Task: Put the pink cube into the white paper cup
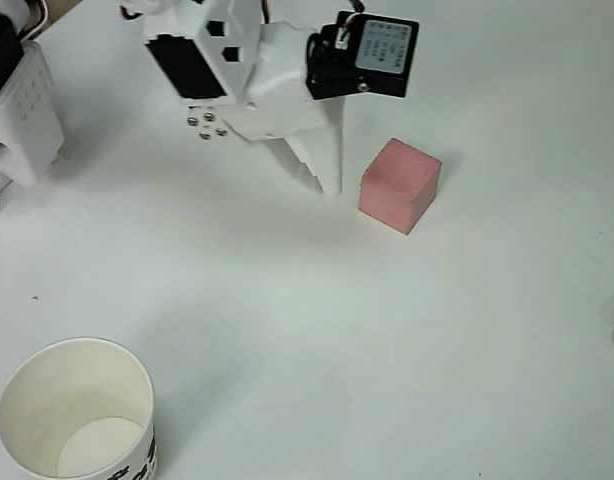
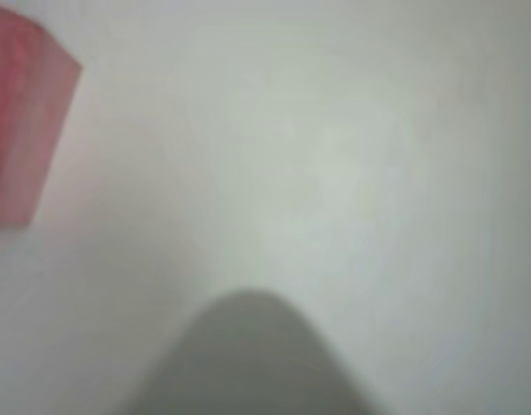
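Observation:
The pink cube (image 1: 399, 184) rests on the white table, right of centre in the overhead view. My white gripper (image 1: 328, 188) points down just left of the cube, a small gap away from its left face. Its two fingers meet at the tips, so it looks shut with nothing held. In the blurred wrist view the pink cube (image 2: 23, 121) sits at the left edge, and one dark finger (image 2: 257, 363) rises from the bottom. The white paper cup (image 1: 75, 412) stands upright and empty at the bottom left, far from both.
A white servo block (image 1: 17, 110) of the arm's base stands at the top left edge. Bare table (image 1: 387, 340) lies between the cube and the cup.

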Motion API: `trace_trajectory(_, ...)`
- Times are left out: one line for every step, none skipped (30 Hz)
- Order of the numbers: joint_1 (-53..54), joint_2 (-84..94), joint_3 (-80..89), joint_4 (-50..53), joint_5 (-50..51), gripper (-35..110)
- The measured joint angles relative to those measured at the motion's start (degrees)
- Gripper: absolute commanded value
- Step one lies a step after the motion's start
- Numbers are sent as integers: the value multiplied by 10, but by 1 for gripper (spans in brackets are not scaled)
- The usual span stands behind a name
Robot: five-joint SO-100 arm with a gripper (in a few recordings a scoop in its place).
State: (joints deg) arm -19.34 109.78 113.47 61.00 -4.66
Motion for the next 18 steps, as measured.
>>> trace_trajectory(-4,-17,-14,0,3,0)
trace_trajectory(-8,-31,-25,0,4,0)
trace_trajectory(-12,-44,-36,0,5,0)
trace_trajectory(-17,-53,-47,0,9,2)
trace_trajectory(-22,-59,-56,0,12,5)
trace_trajectory(-25,-67,-64,0,13,10)
trace_trajectory(-32,-74,-74,0,14,14)
trace_trajectory(-36,-78,-81,0,18,17)
trace_trajectory(-40,-80,-83,0,22,18)
trace_trajectory(-43,-80,-87,0,28,19)
trace_trajectory(-47,-81,-89,0,34,21)
trace_trajectory(-49,-81,-90,0,39,23)
trace_trajectory(-52,-82,-90,0,42,25)
trace_trajectory(-55,-86,-91,0,47,27)
trace_trajectory(-60,-88,-91,0,55,29)
trace_trajectory(-64,-90,-91,0,62,31)
trace_trajectory(-69,-91,-92,1,68,31)
trace_trajectory(-74,-98,-101,6,75,31)
